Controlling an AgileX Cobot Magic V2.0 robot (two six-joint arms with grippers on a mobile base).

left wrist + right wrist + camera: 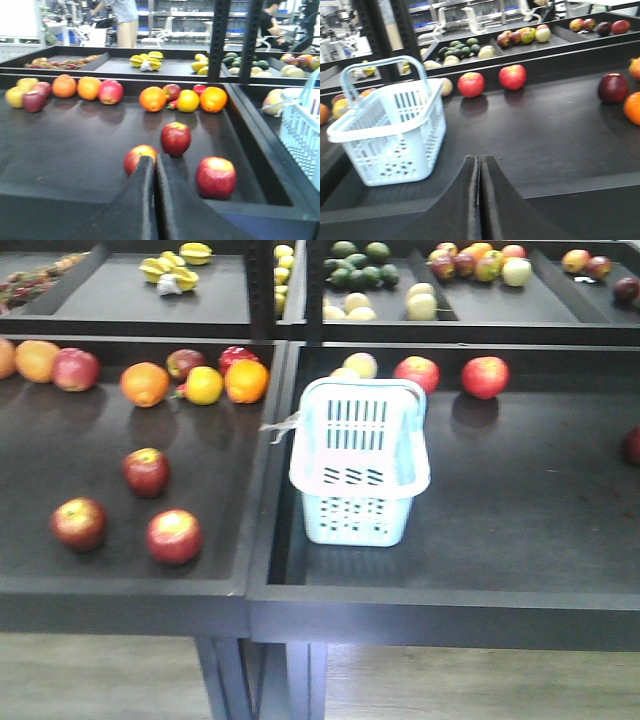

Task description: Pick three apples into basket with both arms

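Left gripper and right gripper both have fingers pressed together.

The left gripper had two matte black fingers, wedge-shaped, broad at the base and narrowing to rounded tips, with only a thin seam between them. The right gripper had the same smooth black wedge-shaped fingers.

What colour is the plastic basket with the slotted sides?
Pale blue-white all over. The basket shows best in the right wrist view.
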